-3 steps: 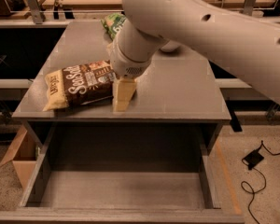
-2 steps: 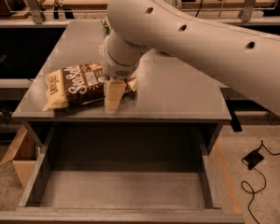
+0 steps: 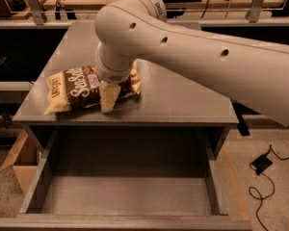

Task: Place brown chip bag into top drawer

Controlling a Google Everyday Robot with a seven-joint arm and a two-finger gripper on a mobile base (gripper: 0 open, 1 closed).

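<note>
The brown chip bag (image 3: 77, 88) lies flat on the grey table (image 3: 183, 95) near its front left corner, with pale-yellow ends and white "Sea Salt" lettering. My gripper (image 3: 110, 96) hangs from the big white arm and comes down onto the bag's right part, close to the table's front edge. One pale finger (image 3: 108, 97) shows in front of the bag. The top drawer (image 3: 127, 196) stands pulled out below the table, wide and shallow, with a bare grey bottom.
The white arm (image 3: 207, 57) crosses the table from the right and hides its back middle. A cardboard box (image 3: 19, 165) sits on the floor at the left of the drawer. Black cables and a plug (image 3: 262, 170) lie on the floor at the right.
My gripper has moved left along the table's front part and down onto the brown chip bag's right end. The green bag at the back is now hidden behind the arm.
</note>
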